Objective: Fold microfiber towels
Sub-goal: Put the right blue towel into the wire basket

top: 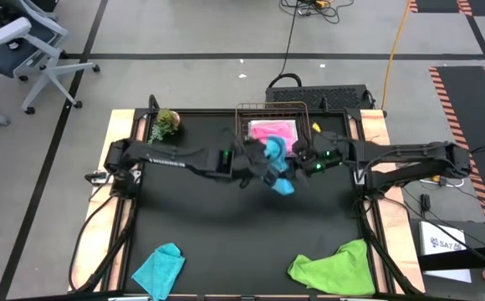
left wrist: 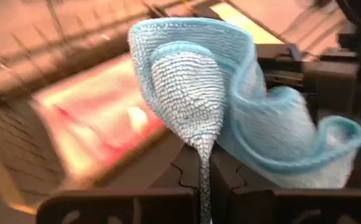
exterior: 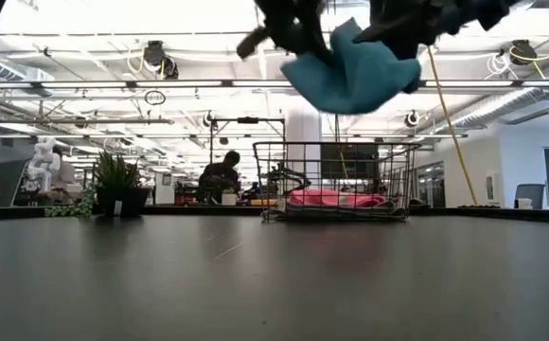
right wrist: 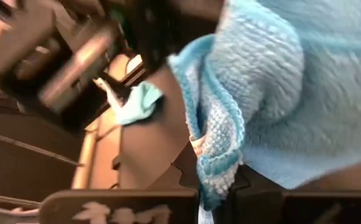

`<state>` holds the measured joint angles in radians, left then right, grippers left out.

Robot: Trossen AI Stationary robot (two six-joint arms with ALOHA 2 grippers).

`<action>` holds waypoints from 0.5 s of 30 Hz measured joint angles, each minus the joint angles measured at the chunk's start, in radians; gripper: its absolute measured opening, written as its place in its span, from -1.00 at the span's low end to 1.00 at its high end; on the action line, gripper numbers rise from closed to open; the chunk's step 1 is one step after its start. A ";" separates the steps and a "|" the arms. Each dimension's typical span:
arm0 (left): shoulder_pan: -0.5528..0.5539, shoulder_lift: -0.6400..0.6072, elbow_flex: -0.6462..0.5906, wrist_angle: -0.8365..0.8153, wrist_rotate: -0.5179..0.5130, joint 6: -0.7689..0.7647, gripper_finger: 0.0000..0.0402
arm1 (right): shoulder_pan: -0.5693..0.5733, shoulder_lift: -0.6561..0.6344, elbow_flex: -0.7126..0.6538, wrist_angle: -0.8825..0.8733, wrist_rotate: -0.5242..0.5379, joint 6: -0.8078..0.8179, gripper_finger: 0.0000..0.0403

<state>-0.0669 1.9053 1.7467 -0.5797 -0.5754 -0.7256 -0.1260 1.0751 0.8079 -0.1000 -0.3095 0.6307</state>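
Sky blue towel [top: 278, 164], bunched and hanging in the air above the desk [top: 226, 226], held between the 2 arms just in front of the wire basket [top: 306, 113]. In the low view the towel [exterior: 353, 71] hangs well clear of the desk surface, above the basket [exterior: 336, 180]. Left end effector [top: 263, 164]: closed on 1 edge of the sky blue towel, a thin strip of cloth [left wrist: 200, 155] pinched between its fingers. Right end effector [top: 299, 165]: closed on another edge of the same towel [right wrist: 221, 162]. Hot pink towel [top: 274, 132]: lying flat inside the wire basket, directly behind the held towel. Teal towel [top: 160, 269]: crumpled on the desk at the front left, well apart from the basket. Lime green towel [top: 336, 267]: crumpled on the desk at the front right, well apart from the basket. Small green plant [top: 165, 123]: standing on the desk to the left of the basket, at the rear edge. A person [exterior: 220, 177] is seated in the room beyond the desk.
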 joint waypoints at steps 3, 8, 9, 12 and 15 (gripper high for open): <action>0.047 -0.009 0.087 -0.047 -0.037 0.091 -0.98 | -0.058 0.000 0.053 -0.074 -0.002 -0.074 -1.00; 0.132 -0.007 0.138 -0.056 -0.016 0.136 -0.98 | -0.186 -0.002 0.117 -0.139 -0.007 -0.183 -1.00; 0.144 -0.001 0.138 -0.053 -0.008 0.135 -0.98 | -0.216 -0.001 0.126 -0.143 -0.008 -0.201 -1.00; 0.168 0.007 0.134 -0.061 0.028 0.118 -0.98 | -0.315 0.002 0.149 -0.177 -0.026 -0.250 -1.00; 0.174 0.015 0.114 -0.016 0.033 0.115 -0.98 | -0.421 0.010 0.152 -0.175 -0.089 -0.270 -1.00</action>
<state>0.1074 1.9204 1.8611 -0.5961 -0.5421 -0.6102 -0.5472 1.0855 0.9599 -0.2749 -0.3989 0.3611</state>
